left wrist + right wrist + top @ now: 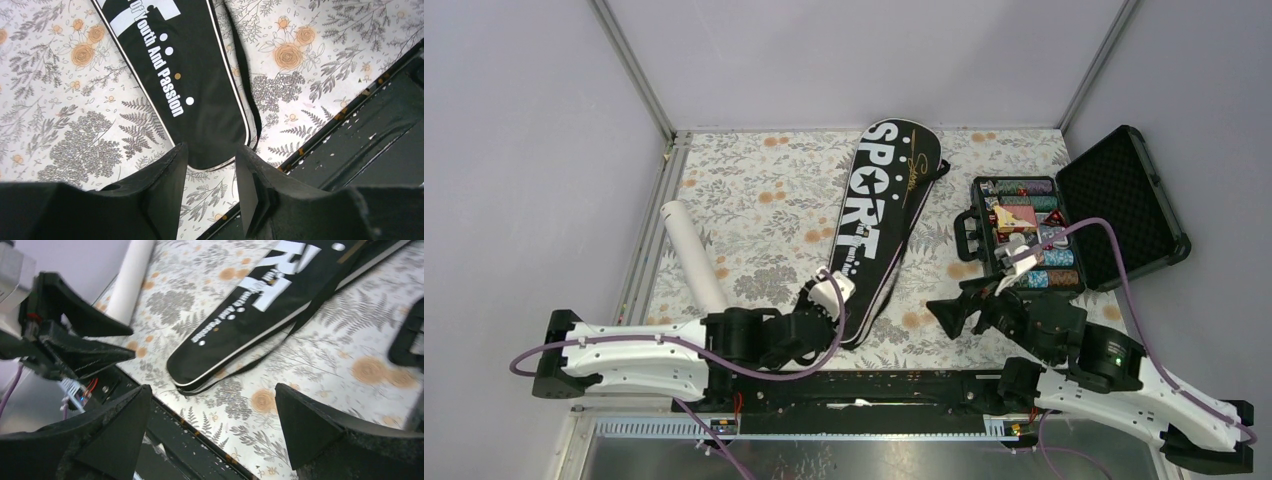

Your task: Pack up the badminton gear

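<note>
The long black "SPORT" racket bag [884,200] lies zipped and slanted on the flowered cloth, its narrow end toward the arms. My left gripper [834,322] hovers over that narrow end. In the left wrist view the left gripper [211,147] is partly open, with the bag's tip [210,150] just beyond the fingertips and nothing between them. My right gripper [959,305] stands to the right of the bag, wide open and empty [212,390]. The white cardboard tube [692,255] lies along the left edge of the cloth, and the right wrist view also shows the tube [131,280].
A black hard case [1114,200] with coloured poker chips stands open at the right; its handle [407,335] is close to my right gripper. A black rail [874,385] runs along the near edge of the table. Grey walls close in the left, back and right.
</note>
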Tool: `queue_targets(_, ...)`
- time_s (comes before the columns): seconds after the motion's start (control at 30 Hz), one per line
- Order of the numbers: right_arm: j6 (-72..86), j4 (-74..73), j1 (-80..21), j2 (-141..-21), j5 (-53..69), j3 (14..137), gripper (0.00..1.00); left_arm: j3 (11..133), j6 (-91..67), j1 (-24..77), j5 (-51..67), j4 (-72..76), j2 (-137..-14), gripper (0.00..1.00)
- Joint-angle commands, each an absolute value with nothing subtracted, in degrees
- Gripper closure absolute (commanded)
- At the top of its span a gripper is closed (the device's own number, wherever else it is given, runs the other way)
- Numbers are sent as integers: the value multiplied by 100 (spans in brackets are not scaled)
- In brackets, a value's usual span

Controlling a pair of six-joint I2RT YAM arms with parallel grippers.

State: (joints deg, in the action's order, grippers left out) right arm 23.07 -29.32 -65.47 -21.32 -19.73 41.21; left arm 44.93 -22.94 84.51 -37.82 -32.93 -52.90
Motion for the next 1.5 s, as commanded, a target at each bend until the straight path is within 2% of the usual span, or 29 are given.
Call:
queue_targets(0.0,3232,-4037,-6576,-2094,-3367,4506,0,4573,-2688,8213,-3389,-2815,-5510,54)
queue_targets(0.13,3634,-4694,-6574,-2315,-3797,4811,0,4801,-2755,8183,-3081,-2827,-5969,51)
queue_targets(0.3,3448,-5006,-6574,-2673,-3744,4963,0,5185,-2777,8183,-3025,-2975,-6228,38)
queue_targets(0.37,3475,-5050,-6574,-2727,-3783,4913,1,5296,-2805,8183,-3152,-3039,-6101,27)
queue_targets(0.4,3513,-5087,-6574,-2747,-3809,4896,1,5333,-2829,8183,-3241,-3071,-5982,20)
queue_targets(0.43,3601,-5133,-6580,-2750,-3849,4896,0,5375,-2864,8183,-3322,-3116,-5842,5)
queue_targets(0.47,3677,-5178,-6575,-2749,-3909,4894,1,5405,-2894,8183,-3415,-3153,-5702,2)
queue_targets(0.73,3795,-5466,-6574,-2603,-4069,5118,0,5587,-3153,8183,-4316,-3489,-4287,1)
queue_targets(1.07,3715,-5426,-6572,-2318,-4183,5622,0,5590,-3392,8184,-4436,-3708,-2577,1)
queue_targets(1.47,3338,-5204,-6574,-2098,-4220,5737,0,5499,-3224,8185,-4549,-4000,-1895,1)
